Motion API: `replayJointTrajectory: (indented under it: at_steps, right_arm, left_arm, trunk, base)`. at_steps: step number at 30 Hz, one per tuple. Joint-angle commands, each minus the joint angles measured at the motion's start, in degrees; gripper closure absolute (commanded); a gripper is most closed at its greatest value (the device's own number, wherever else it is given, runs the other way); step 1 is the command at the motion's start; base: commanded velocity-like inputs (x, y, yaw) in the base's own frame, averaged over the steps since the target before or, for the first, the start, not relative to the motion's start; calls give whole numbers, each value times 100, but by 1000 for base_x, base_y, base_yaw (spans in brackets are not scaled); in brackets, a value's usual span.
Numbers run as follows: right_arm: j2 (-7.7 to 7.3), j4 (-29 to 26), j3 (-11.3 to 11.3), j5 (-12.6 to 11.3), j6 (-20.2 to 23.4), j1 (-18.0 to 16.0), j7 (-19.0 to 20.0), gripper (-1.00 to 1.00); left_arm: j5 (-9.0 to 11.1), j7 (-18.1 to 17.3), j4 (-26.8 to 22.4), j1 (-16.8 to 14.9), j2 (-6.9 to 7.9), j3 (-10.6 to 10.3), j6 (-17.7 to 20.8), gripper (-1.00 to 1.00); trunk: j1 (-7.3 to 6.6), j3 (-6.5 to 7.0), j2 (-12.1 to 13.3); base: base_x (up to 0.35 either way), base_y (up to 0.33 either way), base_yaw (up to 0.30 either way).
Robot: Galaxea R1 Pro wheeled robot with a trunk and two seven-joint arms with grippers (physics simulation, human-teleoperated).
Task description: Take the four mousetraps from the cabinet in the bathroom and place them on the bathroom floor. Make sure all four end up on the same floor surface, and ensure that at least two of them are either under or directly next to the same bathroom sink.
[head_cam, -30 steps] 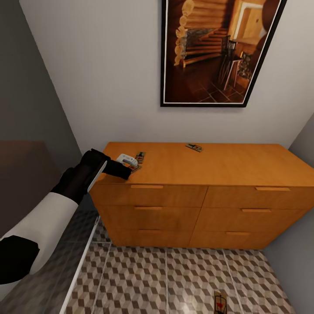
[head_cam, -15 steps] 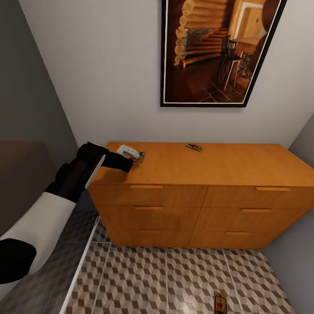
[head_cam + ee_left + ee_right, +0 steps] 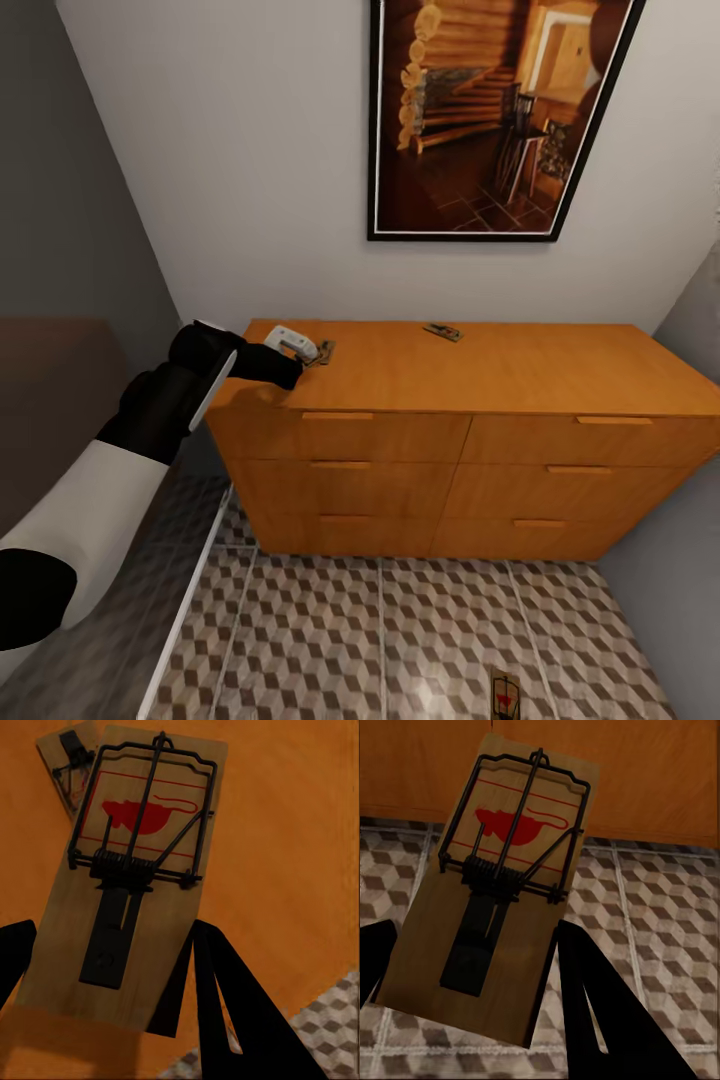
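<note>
Gripping, left: the left gripper (image 3: 300, 352) is clenched on a mousetrap (image 3: 131, 881), its dark fingers (image 3: 225, 1012) on either long side of the board, over the cabinet top near its front left corner.
Gripping, right: the right gripper (image 3: 472, 1005) is clamped on a second mousetrap (image 3: 502, 892), held above the bathroom floor (image 3: 660, 915) just in front of the cabinet's wooden face (image 3: 427, 765).
Cabinet: the cabinet (image 3: 450, 440) stands against the white wall, two columns of drawers with slim handles, all drawers closed.
Trap at back edge: a third mousetrap (image 3: 442, 331) lies flat on the cabinet top close to its rear edge, roughly midway along, well apart from the left gripper.
Another trap from the wrist: the left wrist view shows another small trap (image 3: 71, 765) lying on the orange top beyond the held one.
Trap near the left gripper: this fourth mousetrap (image 3: 505, 693) lies on the cabinet top near the left gripper.
Wall: a framed picture (image 3: 500, 115) of a log interior hangs above the cabinet.
Left arm: the white and black forearm (image 3: 110, 480) reaches in towards the cabinet's left end.
</note>
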Motion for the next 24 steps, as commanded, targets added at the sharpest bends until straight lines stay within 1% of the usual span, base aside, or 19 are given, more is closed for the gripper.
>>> replayJointTrajectory:
  at_steps: [1, 15, 24]
  right_arm:
    - [-1, 4, 25, 22, -10, -3, -26, 100]
    - [-1, 4, 26, 22, -13, -3, -26, 100]
    - [-1, 4, 25, 22, -16, -3, -26, 100]
  left_arm:
    - [-45, -31, 3, -5, 5, -11, 9, 100]
    - [-44, -31, 146, -5, -1, -19, 5, 100]
    - [-44, -31, 193, -5, -19, -28, 0, 100]
  trunk:
    - [-4, -5, -3]
    - [-4, -5, -3]
    - [-4, -5, -3]
  base:
    - [-318, 0, 0]
    - [-332, -2, 0]
    - [-334, -75, 0]
